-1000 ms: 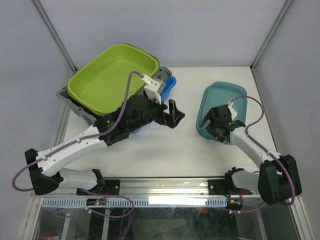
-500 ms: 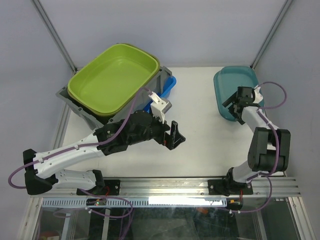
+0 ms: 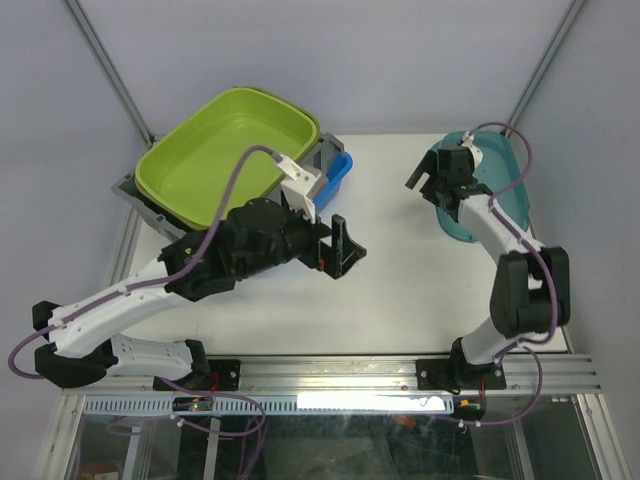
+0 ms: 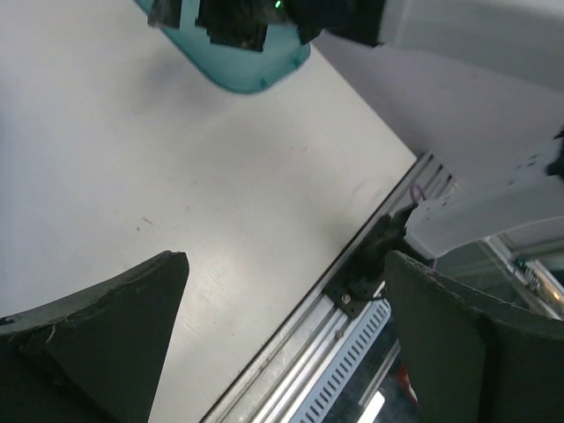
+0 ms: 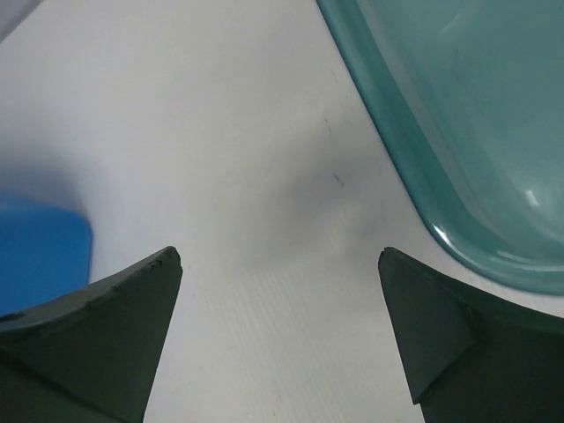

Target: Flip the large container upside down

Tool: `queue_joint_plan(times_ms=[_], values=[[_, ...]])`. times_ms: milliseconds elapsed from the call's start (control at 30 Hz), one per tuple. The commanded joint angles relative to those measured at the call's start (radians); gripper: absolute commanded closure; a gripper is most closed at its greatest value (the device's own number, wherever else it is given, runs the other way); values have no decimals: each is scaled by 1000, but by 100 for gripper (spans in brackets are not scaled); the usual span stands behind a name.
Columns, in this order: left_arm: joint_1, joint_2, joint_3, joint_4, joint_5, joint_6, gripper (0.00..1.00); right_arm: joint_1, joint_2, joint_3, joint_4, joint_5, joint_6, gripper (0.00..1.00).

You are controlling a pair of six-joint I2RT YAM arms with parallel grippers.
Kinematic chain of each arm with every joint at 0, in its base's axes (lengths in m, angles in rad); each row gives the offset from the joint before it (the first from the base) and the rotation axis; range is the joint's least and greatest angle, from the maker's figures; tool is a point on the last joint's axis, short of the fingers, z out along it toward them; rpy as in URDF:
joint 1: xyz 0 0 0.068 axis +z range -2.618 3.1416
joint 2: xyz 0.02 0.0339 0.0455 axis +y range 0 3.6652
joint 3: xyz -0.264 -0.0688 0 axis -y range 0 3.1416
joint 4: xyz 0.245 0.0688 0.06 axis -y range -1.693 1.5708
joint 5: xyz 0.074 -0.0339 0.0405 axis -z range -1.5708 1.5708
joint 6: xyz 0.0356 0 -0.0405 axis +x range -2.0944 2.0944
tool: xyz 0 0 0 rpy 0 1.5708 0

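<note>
The large grey crate (image 3: 135,196) stands at the back left, mostly hidden under a lime-green tub (image 3: 225,155) that sits in it; only its corners and lower wall show. My left gripper (image 3: 340,247) is open and empty, hovering over the table to the right of the crate, apart from it. In the left wrist view the gripper (image 4: 286,326) spans bare table and the front rail. My right gripper (image 3: 427,181) is open and empty at the left edge of a teal tub (image 3: 495,195). The right wrist view shows the gripper (image 5: 278,264) over bare table.
A blue tub (image 3: 340,172) sits against the crate's right corner, also showing in the right wrist view (image 5: 40,247). The teal tub shows in the right wrist view (image 5: 467,115) and the left wrist view (image 4: 247,66). The aluminium rail (image 4: 352,300) runs along the table's front edge.
The teal tub went from mid-right to the back right. My right gripper swung from its front left part to its left edge. My left gripper shifted slightly toward the front.
</note>
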Motion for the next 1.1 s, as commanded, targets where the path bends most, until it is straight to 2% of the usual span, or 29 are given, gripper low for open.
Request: queue_joint_plan(times_ms=[0,133,267,500,567,633,733,900,1067], values=[[-8,-20,184,-146,-150,26,1,-56,221,201,18,-26,-66,1],[-8,-41,243,-194,-247,24,1,-114,409,371,-51,-10,-57,1],[-8,-39,262,-223,-290,19,1,-137,445,415,-47,-12,-65,1],[-8,-7,326,-255,-456,67,1,-49,293,375,-47,-230,-104,1],[-2,20,400,-299,-550,92,1,11,201,322,-43,-268,-111,1],[49,73,514,-389,-588,108,1,76,99,253,-39,-271,-102,1],[223,155,683,-484,-489,142,1,135,-55,136,-31,-267,-61,1],[490,273,749,-486,-244,236,1,148,-296,-19,-86,-215,-29,1],[634,388,770,-484,-53,279,5,146,-465,-44,-232,-117,-83,1]])
